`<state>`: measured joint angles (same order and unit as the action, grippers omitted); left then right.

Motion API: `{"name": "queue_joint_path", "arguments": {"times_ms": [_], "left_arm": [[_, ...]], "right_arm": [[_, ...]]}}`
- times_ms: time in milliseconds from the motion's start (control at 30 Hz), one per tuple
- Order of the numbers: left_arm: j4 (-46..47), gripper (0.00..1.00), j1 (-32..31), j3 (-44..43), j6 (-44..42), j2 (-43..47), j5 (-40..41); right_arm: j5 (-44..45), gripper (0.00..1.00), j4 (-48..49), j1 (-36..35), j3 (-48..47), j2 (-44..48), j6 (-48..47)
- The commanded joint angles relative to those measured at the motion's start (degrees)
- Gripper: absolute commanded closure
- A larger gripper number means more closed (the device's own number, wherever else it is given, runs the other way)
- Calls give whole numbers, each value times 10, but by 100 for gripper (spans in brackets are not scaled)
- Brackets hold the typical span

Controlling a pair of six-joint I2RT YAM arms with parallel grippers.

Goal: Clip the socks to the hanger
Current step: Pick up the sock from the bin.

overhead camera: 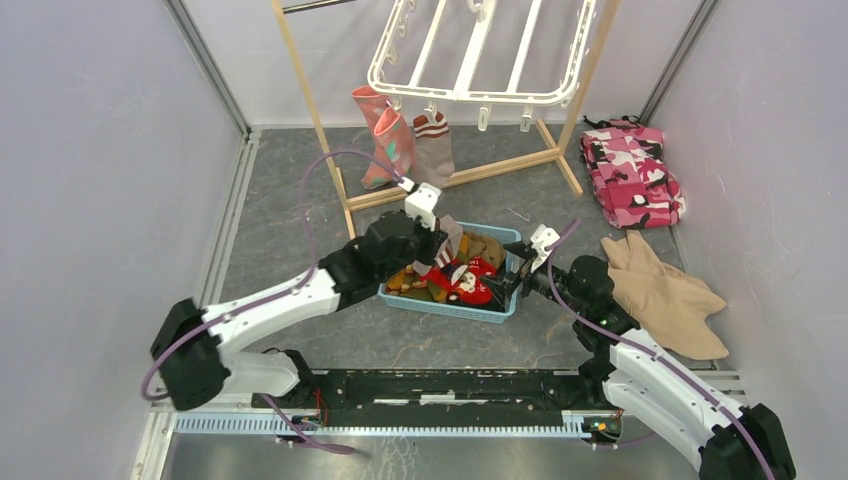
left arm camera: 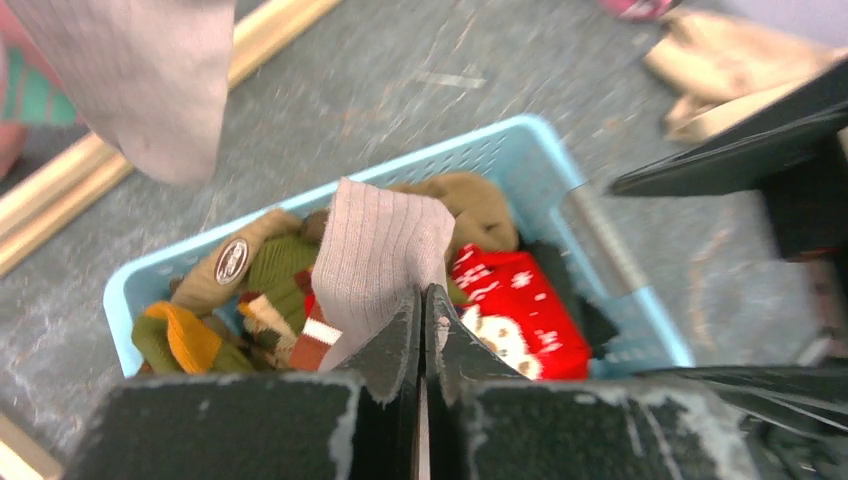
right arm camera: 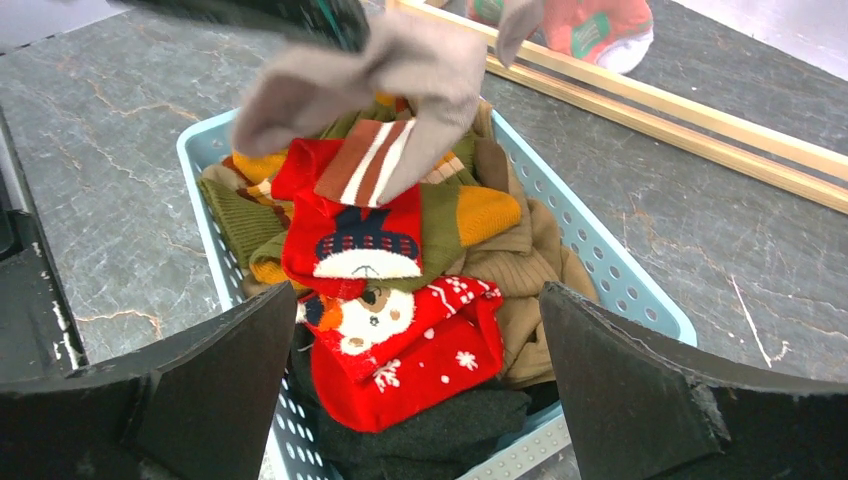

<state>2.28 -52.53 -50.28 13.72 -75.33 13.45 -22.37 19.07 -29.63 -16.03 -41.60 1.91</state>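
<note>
- Left gripper (left arm camera: 422, 305) is clenched on a grey sock (left arm camera: 375, 250), lifted above the basket (left arm camera: 500, 140).
- Right gripper (right arm camera: 418, 310) hovers at the basket's right end, jaws spread wide, empty.

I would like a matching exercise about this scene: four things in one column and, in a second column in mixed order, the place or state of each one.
Things:
1. left claw
2. right claw
3. pink camouflage cloth
4. tan garment

Places or states:
A. open, at the blue basket
B. lying right of the basket
C. shut on the grey sock
D. lying far right, beside the wooden stand

Pairs: 1-C, 2-A, 3-D, 4-B
</note>
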Motion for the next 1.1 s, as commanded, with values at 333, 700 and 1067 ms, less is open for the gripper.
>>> {"name": "queue_joint_path", "arguments": {"times_ms": [333,700,1067], "left_arm": [[13,98,8,-10,7,152,-132],[46,98,10,2,52,171,-190],[95,98,10,25,97,170,-218]], "right_arm": [[-45,2,107,-20,-17,-22,4],[-4,5,144,-56,-52,-92,28],[45,6,143,-124,-77,-120,46]]}}
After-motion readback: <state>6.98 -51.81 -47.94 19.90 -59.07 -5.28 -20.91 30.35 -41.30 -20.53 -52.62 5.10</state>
